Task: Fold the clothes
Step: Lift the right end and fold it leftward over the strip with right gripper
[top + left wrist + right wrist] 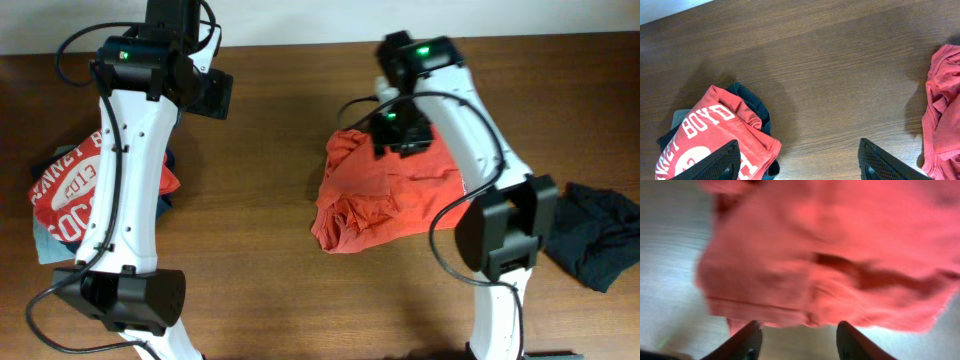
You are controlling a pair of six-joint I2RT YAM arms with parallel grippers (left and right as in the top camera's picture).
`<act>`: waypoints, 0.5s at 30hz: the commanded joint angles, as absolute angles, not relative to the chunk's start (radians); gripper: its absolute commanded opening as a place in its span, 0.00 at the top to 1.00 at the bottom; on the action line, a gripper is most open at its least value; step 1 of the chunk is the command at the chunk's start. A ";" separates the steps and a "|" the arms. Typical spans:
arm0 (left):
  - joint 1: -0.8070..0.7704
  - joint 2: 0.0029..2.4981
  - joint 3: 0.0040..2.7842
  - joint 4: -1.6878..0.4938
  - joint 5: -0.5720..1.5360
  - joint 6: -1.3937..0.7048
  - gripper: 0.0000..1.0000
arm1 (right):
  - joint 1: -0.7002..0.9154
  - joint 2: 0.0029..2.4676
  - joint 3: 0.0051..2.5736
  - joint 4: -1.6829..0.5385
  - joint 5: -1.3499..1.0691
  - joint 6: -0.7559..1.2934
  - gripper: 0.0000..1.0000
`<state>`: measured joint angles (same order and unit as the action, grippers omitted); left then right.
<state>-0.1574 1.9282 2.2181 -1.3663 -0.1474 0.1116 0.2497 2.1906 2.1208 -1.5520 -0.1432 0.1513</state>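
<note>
Shirt (380, 197) orange-red, crumpled, right gripper (798, 328) parted over it, left gripper (797, 152) wide, empty

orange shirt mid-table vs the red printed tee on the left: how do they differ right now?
Print: the red tee carries white lettering; the orange shirt is plain.
Support: the red tee lies on top of a dark piece and a pale piece; the orange shirt lies alone on the table.
Pose: the red tee lies flatter; the orange shirt is bunched, with deep wrinkles.
Shared: both are reddish soft garments.
</note>
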 commanded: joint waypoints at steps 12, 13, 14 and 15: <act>-0.153 1.914 2.229 -1.361 -0.159 0.103 0.25 | 0.238 2.156 1.671 -1.110 -0.420 0.129 0.96; -0.153 1.914 2.229 -1.361 -0.159 0.103 0.25 | 0.248 2.156 1.664 -1.059 -0.517 0.086 0.96; -0.153 1.914 2.229 -1.362 -0.159 0.103 0.25 | 0.257 2.156 1.665 -1.017 -0.590 0.055 0.96; -0.153 1.914 2.229 -1.362 -0.159 0.103 0.25 | 0.266 2.155 1.668 -0.966 -0.656 0.048 0.96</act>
<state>-0.1574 1.9282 2.2181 -1.3651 -0.1505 0.1116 0.2268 2.1811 1.6672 -1.0603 -0.3546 0.1242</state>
